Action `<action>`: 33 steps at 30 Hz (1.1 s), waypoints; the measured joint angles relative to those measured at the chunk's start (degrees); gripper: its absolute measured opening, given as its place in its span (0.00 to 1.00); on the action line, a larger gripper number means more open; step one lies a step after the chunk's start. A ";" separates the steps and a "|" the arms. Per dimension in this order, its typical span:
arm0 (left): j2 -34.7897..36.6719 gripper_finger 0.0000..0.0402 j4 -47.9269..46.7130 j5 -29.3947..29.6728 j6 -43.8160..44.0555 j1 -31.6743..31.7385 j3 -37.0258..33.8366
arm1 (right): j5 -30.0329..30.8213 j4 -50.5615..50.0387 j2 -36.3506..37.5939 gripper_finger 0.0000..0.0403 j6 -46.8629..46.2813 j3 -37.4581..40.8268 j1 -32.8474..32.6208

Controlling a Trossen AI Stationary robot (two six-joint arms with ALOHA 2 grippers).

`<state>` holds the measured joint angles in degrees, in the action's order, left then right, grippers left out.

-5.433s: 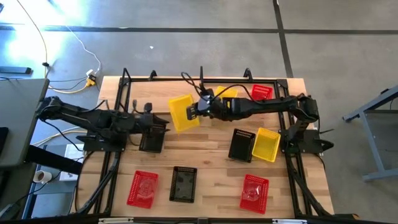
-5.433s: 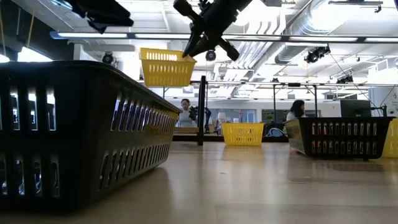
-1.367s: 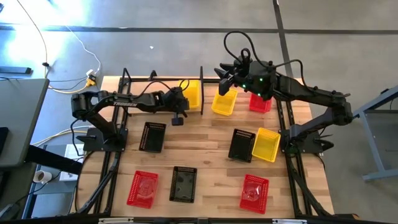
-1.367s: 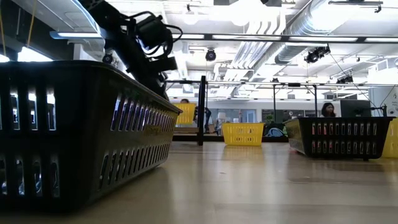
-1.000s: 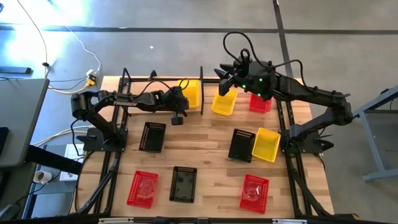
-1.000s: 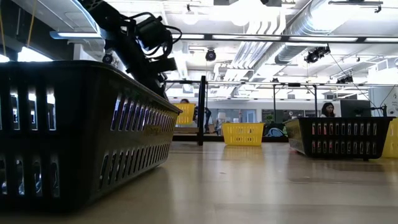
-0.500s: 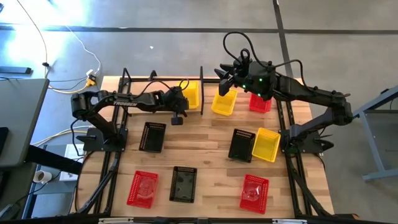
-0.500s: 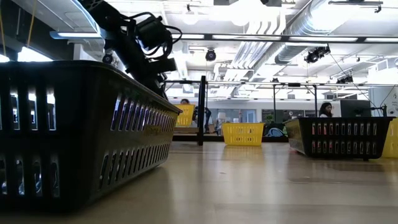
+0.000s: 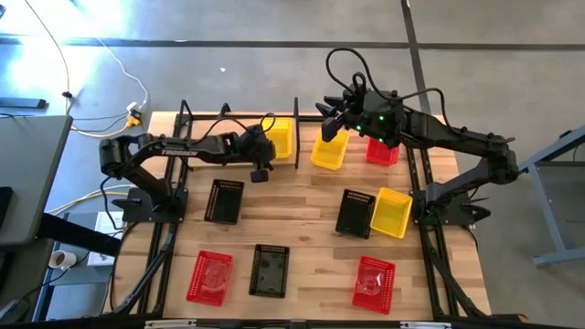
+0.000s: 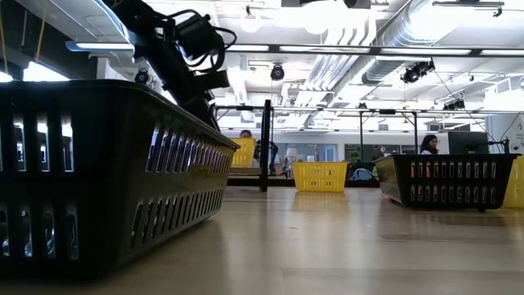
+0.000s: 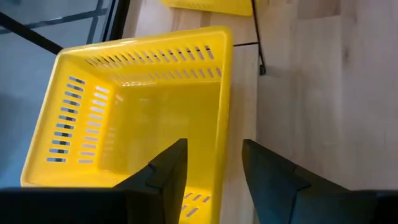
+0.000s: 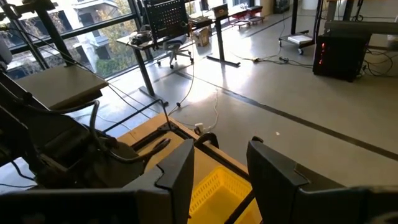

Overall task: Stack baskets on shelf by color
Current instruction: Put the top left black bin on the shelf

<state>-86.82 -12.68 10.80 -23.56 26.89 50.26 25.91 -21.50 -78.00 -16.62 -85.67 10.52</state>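
progress: one basket on the shelf [image 9: 228, 117]; eight remain on the tabletop [image 9: 302, 219]. left gripper [image 11: 211, 165] jaws open astride a yellow basket [image 11: 137, 118] wall; right gripper [image 12: 217, 171] jaws open, empty.

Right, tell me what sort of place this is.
Probably a robotics lab in an open industrial hall: exposed silver ceiling ducts, rows of black-framed workbenches behind, and a butcher-block wooden table with small perforated plastic baskets.

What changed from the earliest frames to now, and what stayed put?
The yellow basket the right tool carried mid-table now sits on the shelf, let go. The left tool reached from the table's left side to that basket, fingers open astride its rim. The right tool swung back over the second yellow basket. The remaining baskets stayed put.
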 joint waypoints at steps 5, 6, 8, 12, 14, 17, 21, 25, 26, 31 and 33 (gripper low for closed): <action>2.26 0.40 -2.38 0.17 1.94 -0.46 0.00 | 0.02 -0.05 0.00 0.33 -0.02 0.00 0.00; 2.86 0.41 -3.19 0.16 2.58 -0.49 0.00 | 0.02 -0.09 0.00 0.33 -0.02 0.00 0.00; 4.43 0.41 -4.68 0.17 4.07 -0.52 0.00 | 0.02 -0.11 0.00 0.33 0.00 0.00 0.00; 8.50 0.41 -7.96 0.49 6.76 -0.54 0.00 | 0.04 -0.25 0.00 0.33 -0.18 -0.02 0.00; 10.93 0.41 -10.03 0.55 8.66 -0.64 0.00 | 0.04 -0.58 0.00 0.33 -1.14 -0.04 0.00; 14.98 0.41 -14.70 0.54 13.56 -0.71 0.00 | 0.04 -1.46 0.00 0.33 -1.53 -0.04 -0.02; 20.26 0.41 -21.12 -0.42 22.91 -0.78 0.00 | 0.05 -3.43 0.00 0.33 -4.05 -0.04 -0.04; 24.84 0.41 -26.95 -2.88 32.20 -0.78 0.00 | -0.12 -6.31 0.00 0.33 -6.67 -0.04 -0.04; 25.82 0.41 -28.55 -3.68 34.66 -0.78 0.00 | -0.78 -6.97 0.00 0.33 -7.27 -0.04 -0.04; 29.95 0.41 -36.60 -7.72 45.29 -0.80 0.00 | -3.69 -9.84 -0.04 0.33 -9.68 -0.04 -0.04; 31.20 0.41 -40.36 -8.87 49.14 -0.80 0.00 | -4.61 -11.10 -0.04 0.33 -10.50 -0.04 -0.04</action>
<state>-55.62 -53.04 1.93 25.58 26.09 50.26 21.30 -32.60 -78.04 -27.12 -85.71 10.48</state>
